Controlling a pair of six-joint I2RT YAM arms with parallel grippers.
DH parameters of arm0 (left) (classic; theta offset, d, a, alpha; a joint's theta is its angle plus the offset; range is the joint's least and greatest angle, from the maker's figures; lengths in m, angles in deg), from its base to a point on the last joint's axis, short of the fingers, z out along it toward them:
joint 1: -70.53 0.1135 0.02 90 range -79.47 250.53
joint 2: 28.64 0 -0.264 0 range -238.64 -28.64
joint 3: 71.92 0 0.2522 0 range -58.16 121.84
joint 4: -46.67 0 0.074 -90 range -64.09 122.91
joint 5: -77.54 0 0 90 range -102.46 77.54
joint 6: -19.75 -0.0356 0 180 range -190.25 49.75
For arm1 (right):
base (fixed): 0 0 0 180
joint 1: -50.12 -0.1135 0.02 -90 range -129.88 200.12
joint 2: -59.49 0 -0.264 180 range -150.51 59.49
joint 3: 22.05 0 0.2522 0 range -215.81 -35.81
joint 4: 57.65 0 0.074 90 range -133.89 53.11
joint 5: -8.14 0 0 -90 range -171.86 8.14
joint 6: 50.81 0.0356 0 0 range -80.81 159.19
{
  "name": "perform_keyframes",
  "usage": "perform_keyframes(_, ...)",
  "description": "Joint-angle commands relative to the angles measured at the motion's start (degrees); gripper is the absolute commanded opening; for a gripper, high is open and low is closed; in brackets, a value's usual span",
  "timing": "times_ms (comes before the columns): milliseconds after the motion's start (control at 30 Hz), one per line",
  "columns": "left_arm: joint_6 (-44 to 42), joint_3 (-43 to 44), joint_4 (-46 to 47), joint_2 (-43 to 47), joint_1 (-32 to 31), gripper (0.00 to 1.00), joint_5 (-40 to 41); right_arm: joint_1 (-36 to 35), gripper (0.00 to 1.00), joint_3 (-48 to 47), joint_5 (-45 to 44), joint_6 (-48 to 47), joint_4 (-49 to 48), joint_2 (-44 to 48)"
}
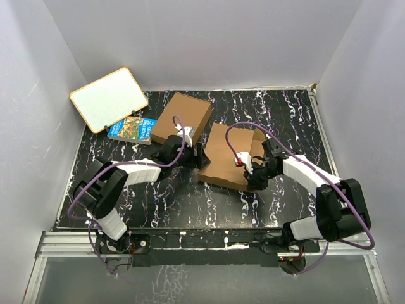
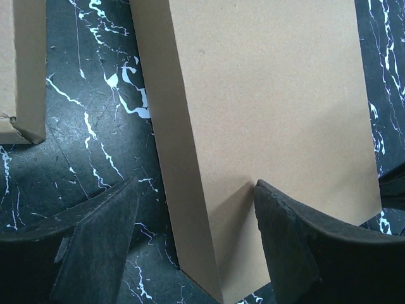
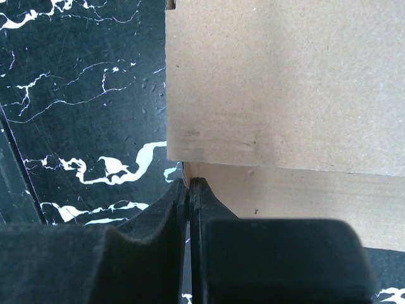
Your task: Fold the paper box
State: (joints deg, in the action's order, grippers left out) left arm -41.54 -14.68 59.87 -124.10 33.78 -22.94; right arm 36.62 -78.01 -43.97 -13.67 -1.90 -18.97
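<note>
The paper box (image 1: 221, 155) lies flat near the middle of the black marbled table (image 1: 190, 202), between the 2 arms, with a raised flap along its far right side. The left gripper (image 1: 201, 158) sits at the box's left edge. In its wrist view, its 2 fingers (image 2: 95, 247) are spread wide: 1 is over the bare table and the other is over the box's top face, so the box's left side wall runs between them. Neither finger is squeezing anything.

The right gripper (image 1: 252, 170) is at the box's near right edge. Its wrist view shows the 2 fingers pressed together, with only a thin dark line between them. The tips meet the corner of a cardboard panel, but I cannot tell whether a thin edge of cardboard is pinched there.

A second, plain brown flat box (image 1: 183, 117) lies just behind the left gripper, close to the paper box but apart from it. Farther left, a blue book (image 1: 131, 128) lies on the table, and a whiteboard (image 1: 109, 98) is tilted against the wall.
</note>
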Motion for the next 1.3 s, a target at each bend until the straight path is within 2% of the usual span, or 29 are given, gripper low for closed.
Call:
perform_keyframes(0,-0.50,0.36,-3.38,-1.76,-0.16,0.70,-0.55,-0.79,0.08,-2.94,2.45,0.43,-0.66,1.61)
perform_keyframes(400,0.03,0.90,-4.20,-2.12,-0.16,0.70,-0.24,-4.83,0.09,-2.69,1.27,0.69,-0.90,3.97)
perform_keyframes(800,0.12,0.94,-4.55,-2.01,-0.29,0.70,-0.33,-8.36,0.10,-4.45,-0.23,6.09,-3.53,1.86)
perform_keyframes(1100,0.12,0.85,-4.47,-1.93,-0.38,0.70,-0.59,-8.74,0.12,-5.92,2.19,10.21,-4.28,0.80)
perform_keyframes(1167,0.13,0.73,-4.46,-1.73,-0.34,0.70,-0.59,-8.74,0.12,-5.97,2.89,10.93,-4.37,0.80)
perform_keyframes(1267,0.12,0.61,-4.42,-1.49,-0.33,0.70,-0.59,-8.74,0.19,-5.40,3.41,11.67,-4.58,1.61)
